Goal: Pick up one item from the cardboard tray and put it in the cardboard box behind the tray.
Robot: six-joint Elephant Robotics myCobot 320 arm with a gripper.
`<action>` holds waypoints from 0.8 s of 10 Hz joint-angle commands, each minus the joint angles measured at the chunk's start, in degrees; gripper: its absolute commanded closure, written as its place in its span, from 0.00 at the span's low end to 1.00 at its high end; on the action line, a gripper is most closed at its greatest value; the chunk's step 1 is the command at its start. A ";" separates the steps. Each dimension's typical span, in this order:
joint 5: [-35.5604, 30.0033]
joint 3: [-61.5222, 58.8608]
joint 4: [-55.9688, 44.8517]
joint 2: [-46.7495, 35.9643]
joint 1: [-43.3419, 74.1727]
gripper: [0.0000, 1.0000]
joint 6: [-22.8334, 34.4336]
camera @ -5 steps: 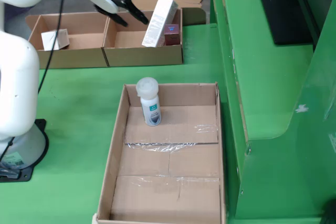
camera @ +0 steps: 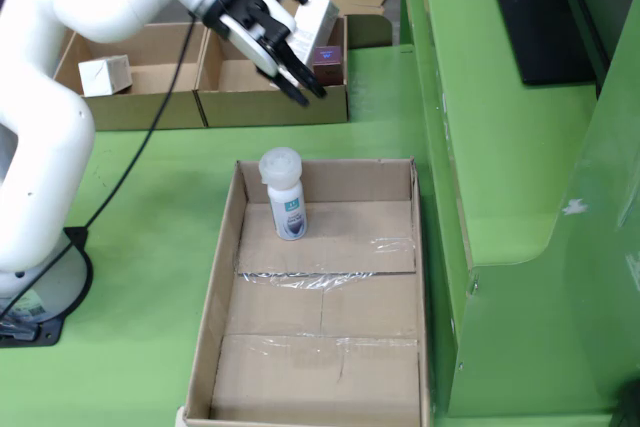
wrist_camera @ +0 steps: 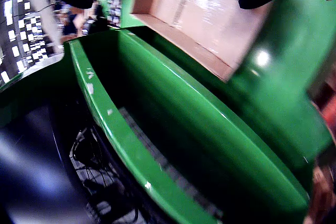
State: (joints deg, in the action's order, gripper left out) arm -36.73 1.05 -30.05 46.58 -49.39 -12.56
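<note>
in the view from the side, 1 bottle [camera: 283, 197] stands in the tray [camera: 225, 277], boxes [camera: 200, 77] behind it.

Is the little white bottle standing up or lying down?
Standing up. The white bottle rests on its base in the cardboard tray, cap on top.

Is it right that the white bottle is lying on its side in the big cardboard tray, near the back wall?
Not quite. The white bottle is standing upright, not lying down. It is in the cardboard tray, near the back wall. The fixed view from above shows it.
</note>
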 commanded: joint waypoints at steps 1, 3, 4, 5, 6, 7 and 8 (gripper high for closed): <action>91.30 -1.05 0.72 26.15 104.63 0.00 31.54; 91.30 -1.05 0.72 25.99 110.20 0.00 39.35; 91.31 -1.05 0.72 26.00 110.20 0.00 46.10; 91.31 -1.05 0.72 26.00 110.20 0.00 25.15; 91.30 -1.05 0.72 25.99 110.20 0.00 36.76; 91.30 -1.05 0.72 25.99 110.20 0.00 45.03; 91.30 -1.05 0.72 26.00 110.20 0.00 50.43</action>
State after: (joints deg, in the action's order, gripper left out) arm -15.46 1.23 -30.05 68.20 -28.21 8.78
